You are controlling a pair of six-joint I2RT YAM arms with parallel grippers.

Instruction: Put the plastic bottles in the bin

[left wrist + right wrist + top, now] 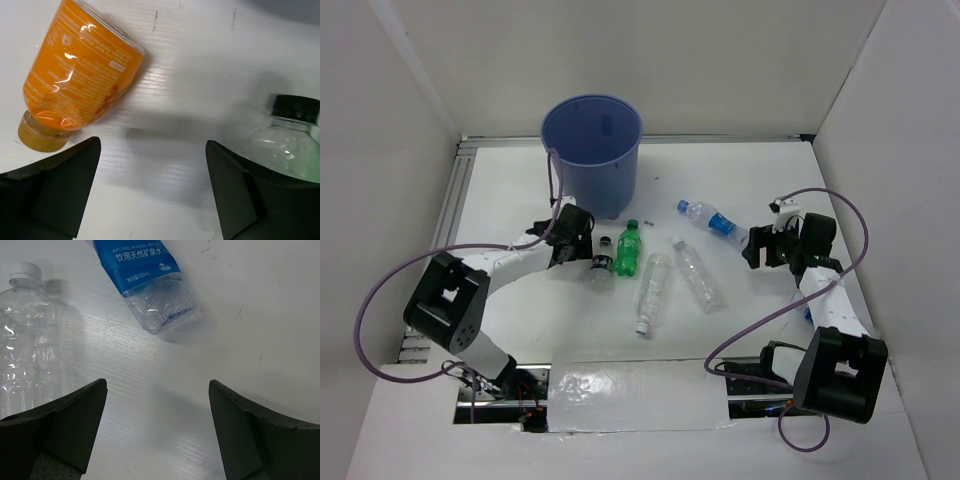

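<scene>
The blue-purple bin point(591, 150) stands upright at the back of the table. My left gripper point(578, 240) is open and empty, low over the table in front of the bin. In the left wrist view point(152, 165) an orange bottle point(80, 75) lies just ahead on the left, and the clear dark-label bottle point(292, 140) with a black cap lies on the right point(601, 268). A green bottle point(628, 248) and two plain clear bottles point(652, 290) point(697, 273) lie mid-table. My right gripper point(760, 245) is open and empty point(157, 405), just right of the blue-label bottle point(145, 275) point(713, 220).
A plain clear bottle point(25, 335) lies left of the right gripper's fingers. White walls enclose the table on three sides. A metal rail point(460, 200) runs along the left edge. Purple cables loop off both arms.
</scene>
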